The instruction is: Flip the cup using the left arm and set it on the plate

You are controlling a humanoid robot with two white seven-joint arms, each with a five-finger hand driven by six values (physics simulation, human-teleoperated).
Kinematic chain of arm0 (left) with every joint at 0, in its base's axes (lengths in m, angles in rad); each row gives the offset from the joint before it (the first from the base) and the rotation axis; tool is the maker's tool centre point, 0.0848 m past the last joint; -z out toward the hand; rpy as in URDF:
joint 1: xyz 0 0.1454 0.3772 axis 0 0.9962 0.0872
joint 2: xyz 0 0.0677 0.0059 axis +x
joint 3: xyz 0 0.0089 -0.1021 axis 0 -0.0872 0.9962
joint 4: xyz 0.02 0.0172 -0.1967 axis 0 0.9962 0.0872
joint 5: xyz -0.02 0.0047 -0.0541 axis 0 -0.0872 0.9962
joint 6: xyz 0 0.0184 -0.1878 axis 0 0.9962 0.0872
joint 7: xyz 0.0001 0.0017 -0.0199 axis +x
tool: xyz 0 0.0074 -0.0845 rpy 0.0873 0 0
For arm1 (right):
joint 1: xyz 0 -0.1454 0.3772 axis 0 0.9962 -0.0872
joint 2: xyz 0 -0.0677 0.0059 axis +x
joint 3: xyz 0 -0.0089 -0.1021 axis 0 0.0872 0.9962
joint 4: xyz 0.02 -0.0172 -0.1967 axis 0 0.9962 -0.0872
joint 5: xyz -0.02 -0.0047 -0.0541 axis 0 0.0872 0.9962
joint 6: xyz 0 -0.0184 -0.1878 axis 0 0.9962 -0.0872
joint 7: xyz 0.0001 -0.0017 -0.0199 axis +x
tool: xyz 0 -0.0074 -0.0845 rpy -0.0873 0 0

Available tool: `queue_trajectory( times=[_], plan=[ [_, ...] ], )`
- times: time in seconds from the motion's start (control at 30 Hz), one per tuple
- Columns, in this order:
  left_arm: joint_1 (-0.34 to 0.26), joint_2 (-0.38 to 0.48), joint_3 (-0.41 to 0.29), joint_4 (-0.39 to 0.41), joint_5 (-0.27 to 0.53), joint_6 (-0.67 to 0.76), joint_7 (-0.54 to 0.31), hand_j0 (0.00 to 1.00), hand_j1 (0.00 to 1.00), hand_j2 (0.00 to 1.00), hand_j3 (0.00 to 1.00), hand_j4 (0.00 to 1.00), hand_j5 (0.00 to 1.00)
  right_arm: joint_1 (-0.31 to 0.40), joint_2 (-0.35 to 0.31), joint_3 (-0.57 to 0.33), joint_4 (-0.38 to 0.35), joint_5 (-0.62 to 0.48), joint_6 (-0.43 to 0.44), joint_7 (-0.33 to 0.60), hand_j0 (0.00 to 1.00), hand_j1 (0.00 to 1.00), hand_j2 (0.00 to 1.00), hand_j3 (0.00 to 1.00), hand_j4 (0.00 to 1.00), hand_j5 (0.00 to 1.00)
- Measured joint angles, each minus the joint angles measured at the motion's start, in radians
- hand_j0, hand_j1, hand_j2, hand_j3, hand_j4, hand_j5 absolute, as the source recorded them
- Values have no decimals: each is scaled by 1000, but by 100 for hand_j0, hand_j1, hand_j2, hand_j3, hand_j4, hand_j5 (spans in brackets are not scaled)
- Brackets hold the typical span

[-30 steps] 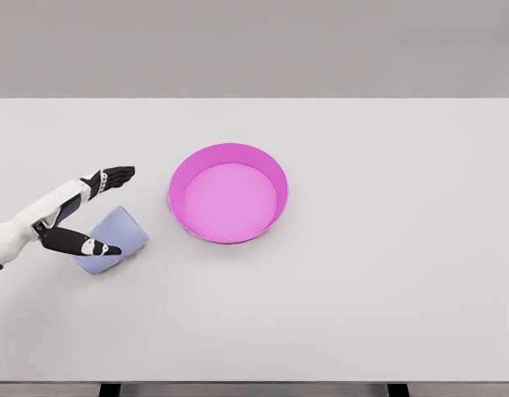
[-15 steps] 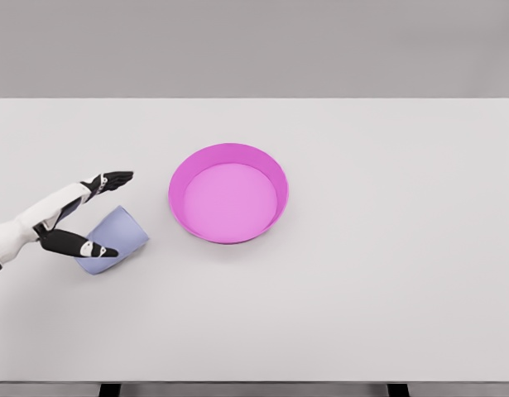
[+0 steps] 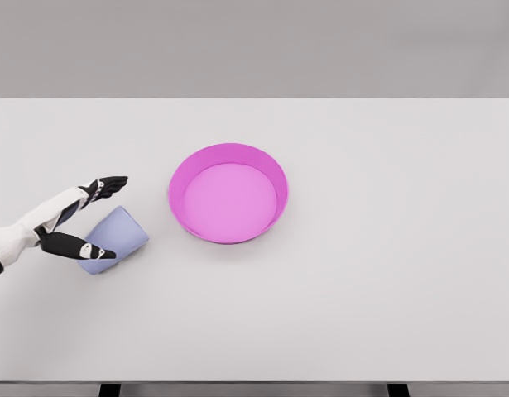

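Observation:
A pale lavender cup (image 3: 116, 239) lies on its side on the white table (image 3: 362, 273), left of the plate. The pink plate (image 3: 228, 193) is a shallow round dish near the table's middle. My left hand (image 3: 93, 217) comes in from the lower left and straddles the cup's left end. Its fingers (image 3: 107, 185) stretch out above the cup and the thumb (image 3: 82, 246) lies across the cup's near side. The hand is open, spread wider than the cup. The right arm is out of view.
The table's front edge runs along the bottom of the view and a grey wall stands behind its far edge.
The left hand has drawn back slightly to the left and down along the cup. The cup and plate have not moved.

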Motion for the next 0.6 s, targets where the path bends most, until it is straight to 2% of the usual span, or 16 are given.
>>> queue_trajectory(
  times=[0.6],
  plan=[
    [3,-19,3,0,-1,58,0,100,100,100,100,100,100,0,0,0,0,0,0,0,100,100,100,100,100,100]
  ],
)
